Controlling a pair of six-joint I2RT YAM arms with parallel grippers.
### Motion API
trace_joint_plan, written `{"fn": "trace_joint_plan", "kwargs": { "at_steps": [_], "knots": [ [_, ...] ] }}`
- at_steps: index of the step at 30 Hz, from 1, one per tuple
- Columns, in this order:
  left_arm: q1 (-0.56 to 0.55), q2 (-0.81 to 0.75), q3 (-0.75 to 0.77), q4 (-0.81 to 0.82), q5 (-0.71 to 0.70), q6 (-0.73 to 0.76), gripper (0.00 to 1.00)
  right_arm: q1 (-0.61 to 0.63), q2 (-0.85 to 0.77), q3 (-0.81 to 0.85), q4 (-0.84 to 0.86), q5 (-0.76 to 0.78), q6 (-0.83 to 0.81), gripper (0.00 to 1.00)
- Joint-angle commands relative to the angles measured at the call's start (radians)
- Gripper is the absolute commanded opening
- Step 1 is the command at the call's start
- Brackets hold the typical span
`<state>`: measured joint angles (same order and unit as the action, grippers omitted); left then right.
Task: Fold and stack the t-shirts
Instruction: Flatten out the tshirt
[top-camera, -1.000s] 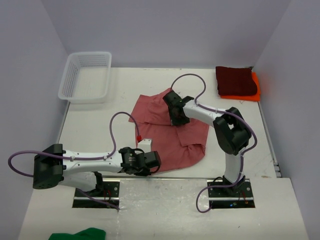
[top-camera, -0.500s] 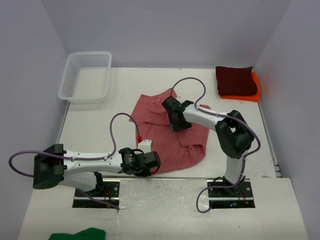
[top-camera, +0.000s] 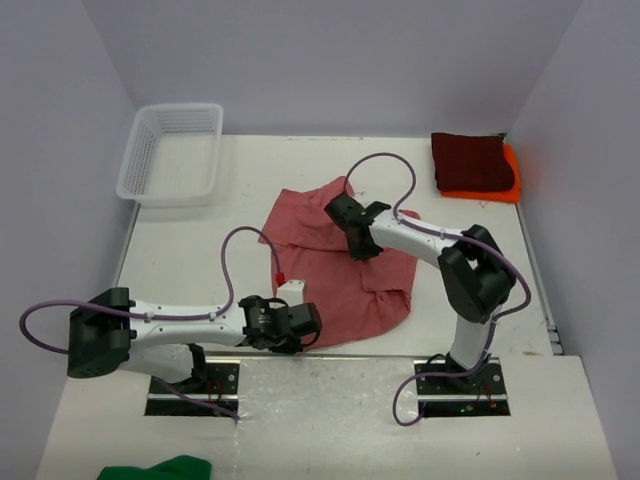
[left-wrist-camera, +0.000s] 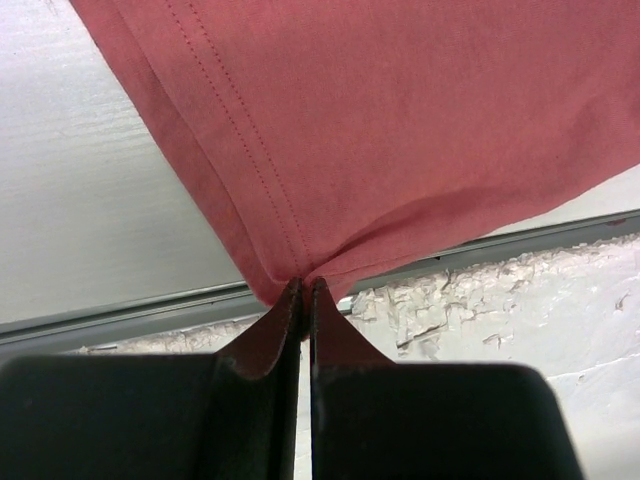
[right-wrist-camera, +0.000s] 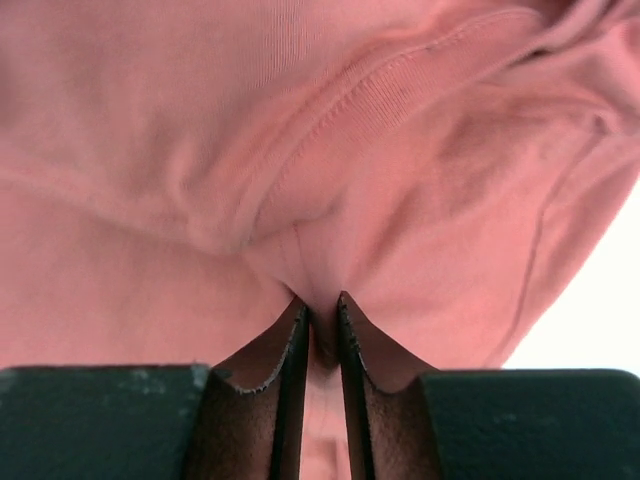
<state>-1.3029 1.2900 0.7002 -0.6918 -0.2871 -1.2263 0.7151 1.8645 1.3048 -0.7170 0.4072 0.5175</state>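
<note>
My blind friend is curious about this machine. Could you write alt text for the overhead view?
Two robot arms pinch a rose t-shirt spread on a table: the left gripper at its near corner, the right gripper mid-shirt. A maroon t-shirt lies folded on an orange t-shirt at far right.

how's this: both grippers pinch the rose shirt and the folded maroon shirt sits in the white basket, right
One thing is off: the folded maroon shirt is not in the white mesh basket; it lies on the orange shirt at the far right, as the top external view shows. The left gripper and right gripper do both pinch the rose shirt.
</note>
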Motion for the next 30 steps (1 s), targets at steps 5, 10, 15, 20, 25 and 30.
{"fn": "trace_joint_plan", "kwargs": {
  "at_steps": [5, 10, 15, 20, 25, 30],
  "knots": [
    [0.004, 0.045, 0.012, 0.046, 0.005, 0.04, 0.0, 0.044, -0.307, -0.032, -0.079, 0.018, 0.039, 0.29],
    [0.004, 0.064, 0.018, 0.064, 0.011, 0.048, 0.0, 0.043, -0.395, -0.084, -0.087, 0.027, 0.036, 0.0],
    [0.002, 0.06, 0.019, 0.066, 0.014, 0.051, 0.0, 0.044, -0.317, -0.059, -0.09, -0.034, -0.016, 0.29],
    [0.002, 0.032, 0.013, 0.052, 0.009, 0.042, 0.0, 0.044, -0.24, -0.099, 0.002, -0.054, -0.025, 0.52],
    [0.002, 0.015, 0.007, 0.035, 0.0, 0.036, 0.0, 0.043, -0.151, -0.073, 0.031, -0.057, -0.024, 0.51],
    [0.002, -0.001, -0.007, 0.032, -0.001, 0.028, 0.0, 0.04, -0.107, -0.052, 0.042, -0.048, -0.027, 0.44]
  ]
}}
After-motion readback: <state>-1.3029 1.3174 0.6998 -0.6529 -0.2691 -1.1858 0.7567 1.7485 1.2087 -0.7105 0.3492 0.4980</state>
